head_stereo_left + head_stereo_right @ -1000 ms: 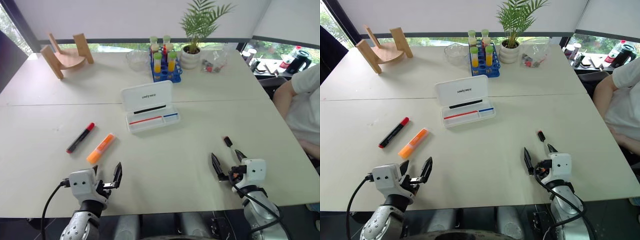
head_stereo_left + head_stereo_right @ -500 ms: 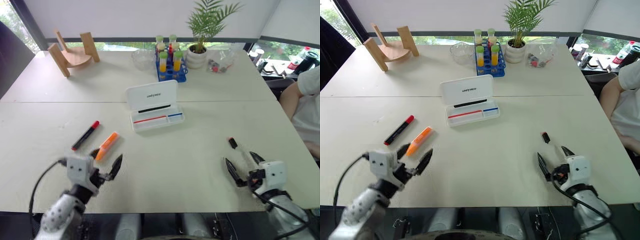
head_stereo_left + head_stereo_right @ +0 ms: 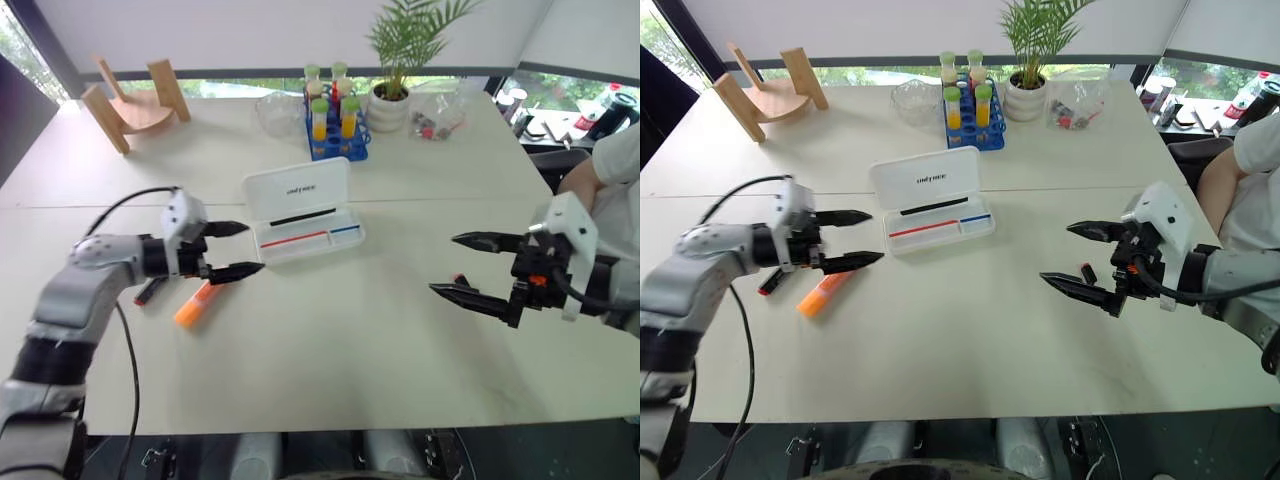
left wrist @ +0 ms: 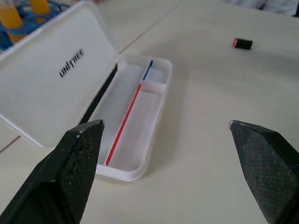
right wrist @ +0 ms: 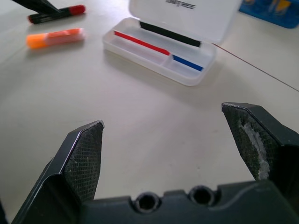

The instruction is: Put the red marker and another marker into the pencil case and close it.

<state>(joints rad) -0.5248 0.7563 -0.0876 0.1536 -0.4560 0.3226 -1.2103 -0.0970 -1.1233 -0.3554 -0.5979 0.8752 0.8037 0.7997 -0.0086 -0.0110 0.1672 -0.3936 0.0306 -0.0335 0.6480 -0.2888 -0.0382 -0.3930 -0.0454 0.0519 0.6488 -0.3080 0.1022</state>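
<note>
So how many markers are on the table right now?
3: the red marker and the orange highlighter lie side by side under the left pincer, and a short dark marker lies beneath the right pincer.

The slim black-barrelled, red-capped marker lies mostly hidden behind the left gripper and its wrist; the short dark marker with a reddish tip is partly covered by the right gripper; a person's white sleeve is cut off by the picture's edge.
</note>
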